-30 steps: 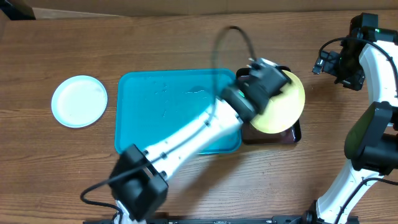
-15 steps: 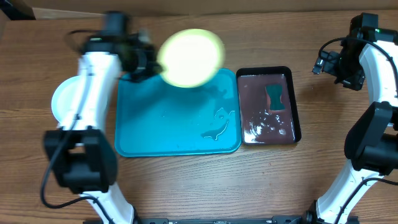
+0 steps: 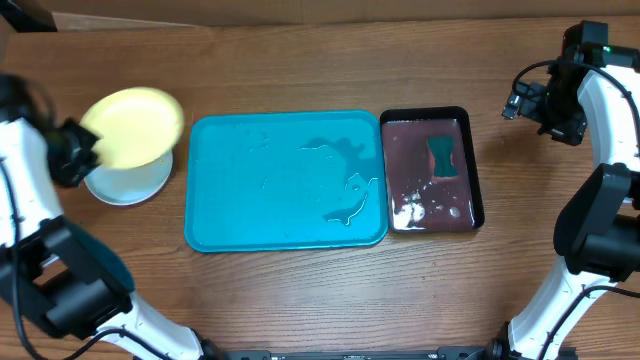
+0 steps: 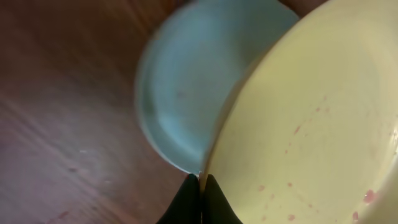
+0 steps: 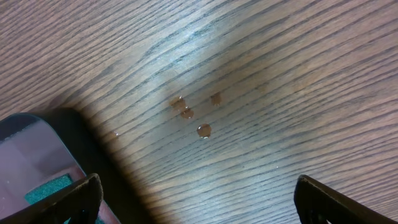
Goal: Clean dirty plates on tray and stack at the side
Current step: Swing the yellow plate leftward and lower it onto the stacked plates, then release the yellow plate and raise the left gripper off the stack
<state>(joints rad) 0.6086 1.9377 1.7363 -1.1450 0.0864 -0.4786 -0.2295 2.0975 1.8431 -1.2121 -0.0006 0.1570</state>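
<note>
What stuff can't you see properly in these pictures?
1. Overhead: the left gripper is blurred, its fingers unclear.
2. Overhead and left wrist: the yellow plate covers part of the pale plate; whether they touch is unclear.
3. Right wrist: the black tray is mostly cut off by the left and bottom edges.

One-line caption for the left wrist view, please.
Left gripper pinches the yellow-green plate by its rim, over a pale plate lying on the wooden table.
</note>
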